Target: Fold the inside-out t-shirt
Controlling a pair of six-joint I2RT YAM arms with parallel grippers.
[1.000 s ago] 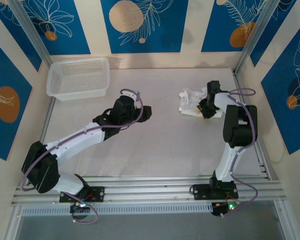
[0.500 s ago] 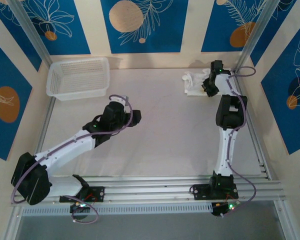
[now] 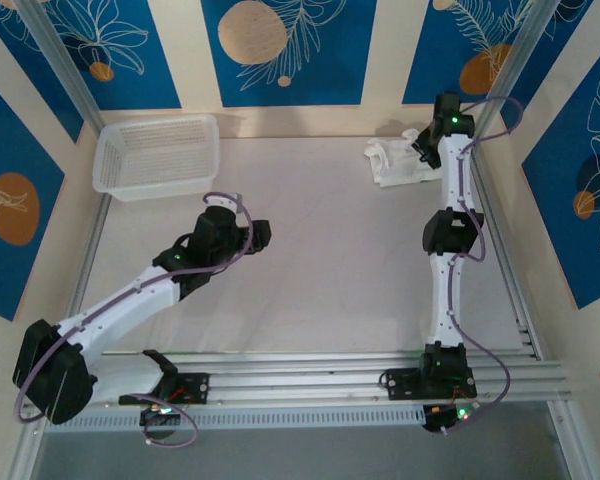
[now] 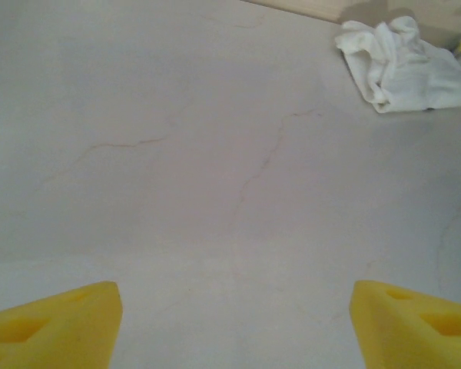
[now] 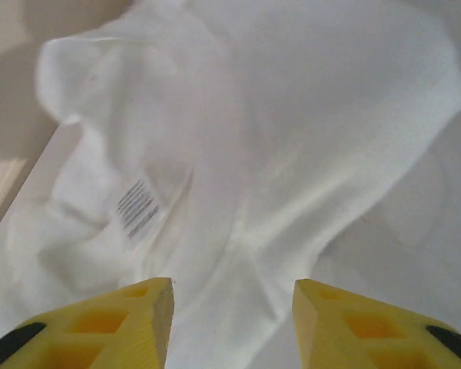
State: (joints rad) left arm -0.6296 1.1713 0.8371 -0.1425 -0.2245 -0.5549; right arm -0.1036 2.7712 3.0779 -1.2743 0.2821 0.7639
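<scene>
The inside-out t-shirt (image 3: 393,163) lies crumpled in a small white heap at the far right corner of the table. In the right wrist view the t-shirt (image 5: 292,131) is wrinkled, with a printed tag (image 5: 137,206) showing. My right gripper (image 3: 421,150) reaches far out over the heap's right edge. Its yellow jaws (image 5: 232,296) stand open just above the cloth, gripping none of it. My left gripper (image 3: 264,234) hovers over bare table left of centre. It is open (image 4: 234,300) and empty, with the t-shirt (image 4: 403,65) far off at the upper right.
A white mesh basket (image 3: 158,155) stands at the far left corner. A metal frame post (image 3: 500,90) and the wall rise close behind the right gripper. The table edge rail (image 3: 495,240) runs along the right.
The right arm has stretched toward the far right corner, taking the t-shirt heap with it, and its jaws have widened. The left arm has drawn back toward the near left and opened wider.
</scene>
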